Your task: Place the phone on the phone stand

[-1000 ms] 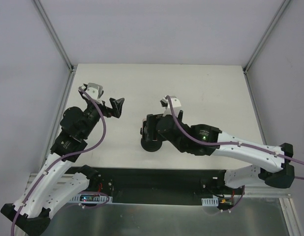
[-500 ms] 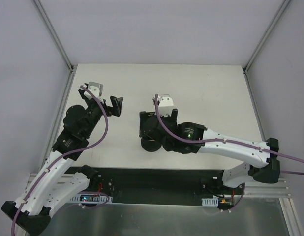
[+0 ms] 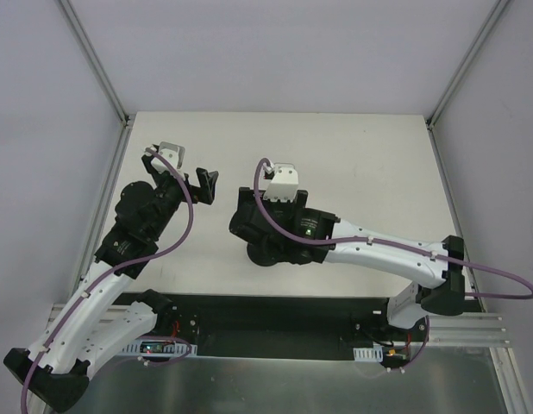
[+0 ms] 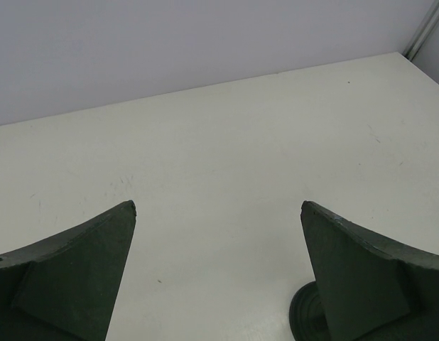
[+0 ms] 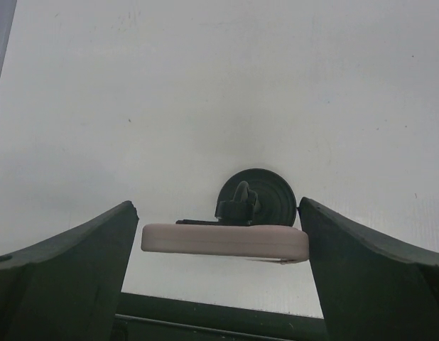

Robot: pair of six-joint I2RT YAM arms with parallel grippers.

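Observation:
In the right wrist view the phone shows edge-on, its pale pink case edge level. It sits on the clamp of the black phone stand, just in front of the round base. My right gripper is open around the phone. There is a thin gap at the left finger, and the right finger meets the phone's end. In the top view the right gripper covers the phone, and the stand's base shows beneath it. My left gripper is open and empty, left of the stand.
The left wrist view shows bare white table between the open left gripper, with the stand's base at the lower right. A black rail lies along the table's near edge. Grey walls enclose the table.
My right wrist has swung left over the stand, which stayed in place. My left gripper has barely moved and stays open.

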